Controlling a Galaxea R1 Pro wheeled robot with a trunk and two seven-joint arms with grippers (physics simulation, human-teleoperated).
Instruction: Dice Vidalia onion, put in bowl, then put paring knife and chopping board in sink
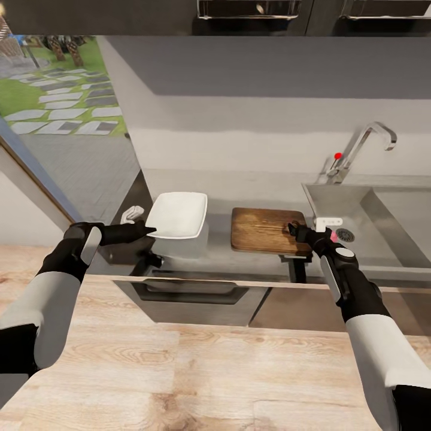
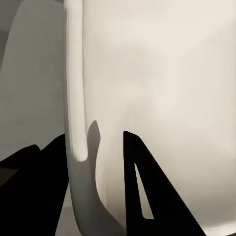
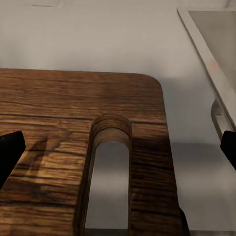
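Observation:
The white squarish bowl [image 1: 177, 214] hangs slightly above the grey countertop [image 1: 221, 197], with a shadow beneath it. My left gripper [image 1: 148, 230] is shut on the bowl's near-left rim; in the left wrist view the rim [image 2: 76, 113] runs between the black fingers [image 2: 142, 187]. The brown chopping board [image 1: 263, 229] lies right of the bowl. My right gripper [image 1: 294, 230] stands open at the board's right end, and its wrist view shows the handle slot [image 3: 109, 172] between the spread fingertips. The steel sink [image 1: 389, 233] with its chrome tap [image 1: 366, 142] is at the right. The onion and the paring knife are out of view.
The grey wall rises close behind the countertop, and dark upper cabinets [image 1: 251, 12] hang overhead. A steel appliance front [image 1: 191, 296] sits below the bowl. A glass door [image 1: 54, 120] to a garden is at the left. A wooden floor [image 1: 179, 377] lies underfoot.

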